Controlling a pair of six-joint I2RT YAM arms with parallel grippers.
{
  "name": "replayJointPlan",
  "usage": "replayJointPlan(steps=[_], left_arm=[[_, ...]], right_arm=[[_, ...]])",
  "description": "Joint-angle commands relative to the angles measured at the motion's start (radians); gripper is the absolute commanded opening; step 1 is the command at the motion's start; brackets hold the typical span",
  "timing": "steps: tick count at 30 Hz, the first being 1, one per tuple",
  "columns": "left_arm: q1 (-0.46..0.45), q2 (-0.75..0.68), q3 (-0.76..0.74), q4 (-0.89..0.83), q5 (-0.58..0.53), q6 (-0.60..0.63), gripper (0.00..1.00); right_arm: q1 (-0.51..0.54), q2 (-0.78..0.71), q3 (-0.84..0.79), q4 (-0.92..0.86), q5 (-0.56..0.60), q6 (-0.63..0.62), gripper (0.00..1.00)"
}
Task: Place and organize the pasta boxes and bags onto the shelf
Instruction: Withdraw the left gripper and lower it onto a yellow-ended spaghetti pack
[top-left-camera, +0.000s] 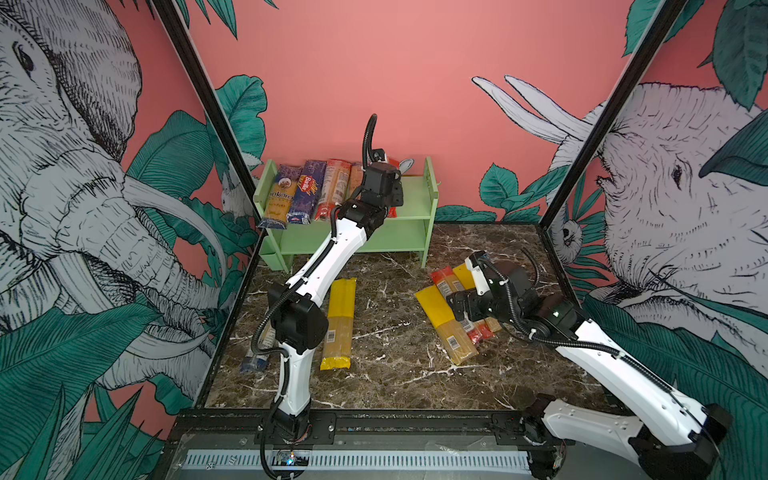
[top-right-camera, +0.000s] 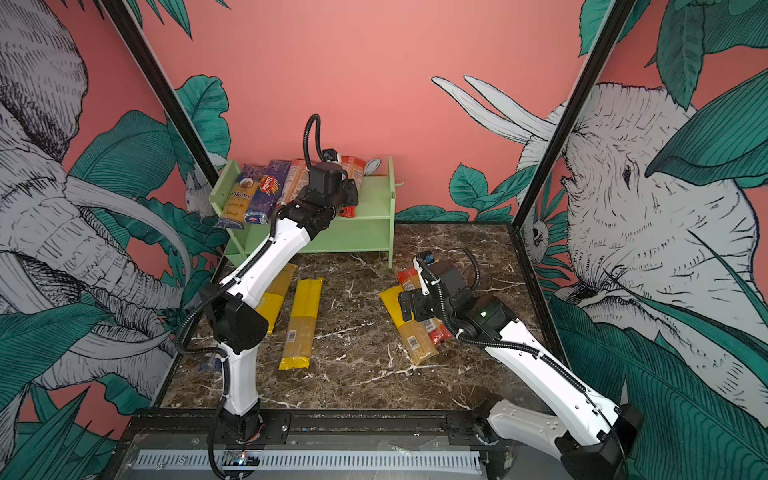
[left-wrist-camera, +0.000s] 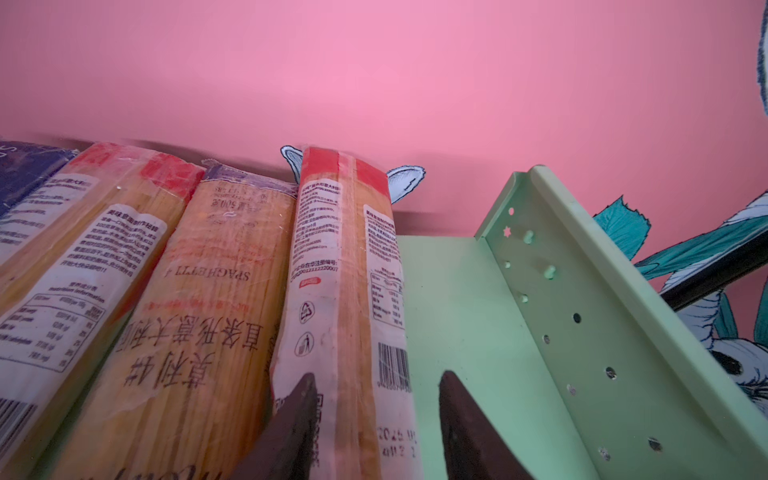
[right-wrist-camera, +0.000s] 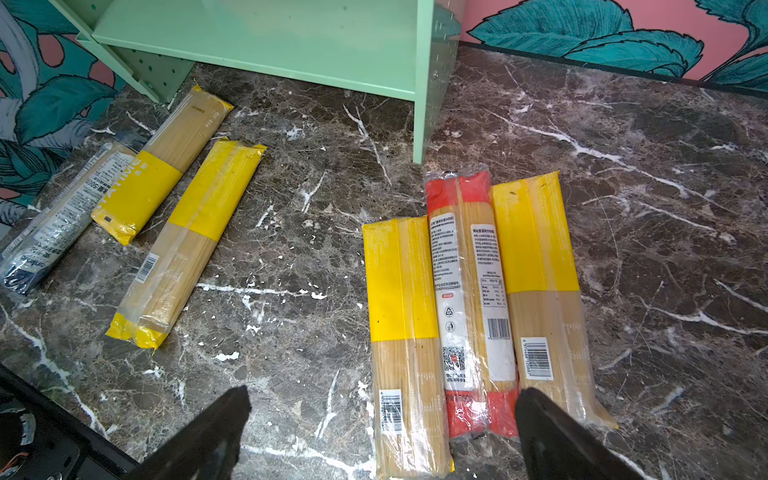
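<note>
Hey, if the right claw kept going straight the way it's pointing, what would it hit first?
Probably the yellow-banded spaghetti pack lying on the marble table, with the red-ended pack right beside it; the right claw angles down over them, though depth is unclear.

Mint shelf (top-right-camera: 372, 199) sits at the back-left corner of the marble worktop (top-right-camera: 365, 386). Its top tier holds dark blue packs (top-right-camera: 266, 193) and red-ended packs (top-right-camera: 353, 166) side by side. Left arm (top-right-camera: 266, 257) reaches over that tier, its gripper hidden. Right gripper (top-right-camera: 403, 308) hangs over a yellow-ended pack (top-right-camera: 411, 332) and a red pack (top-right-camera: 441, 332) toward the right edge. A yellow pack (top-right-camera: 301, 324) lies mid-worktop, a blue pack (top-right-camera: 210, 361) by the left edge.
</note>
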Motion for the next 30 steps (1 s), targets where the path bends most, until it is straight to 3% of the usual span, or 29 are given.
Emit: replayJointPlan(steps=[1,5,8,17,27,30], left_arm=[[0.003,-0.109,-0.026,0.021,0.027,-0.016,0.49],[0.0,-0.198,-0.125,0.047,0.051,-0.032,0.49],[-0.014,-0.293,-0.254,0.073,0.043,-0.025,0.55],[-0.061,-0.694,-0.795,0.071,-0.079,-0.043,0.72],[-0.074,-1.043,-1.297,-0.167,-0.117,-0.203,0.8],[-0.076,-1.088,-1.409,-0.216,-0.08,-0.257,0.91]], right_arm=[[-0.005,0.004,0.036,0.029,-0.013,-0.009,0.99],[-0.004,0.01,0.044,0.028,-0.014,-0.008,0.99],[-0.005,0.018,0.049,0.023,-0.009,-0.008,0.99],[-0.005,0.018,0.035,0.026,-0.021,0.012,0.99],[0.013,0.028,0.028,0.04,-0.053,0.054,0.99],[0.039,0.035,0.034,0.038,-0.023,0.061,0.99]])
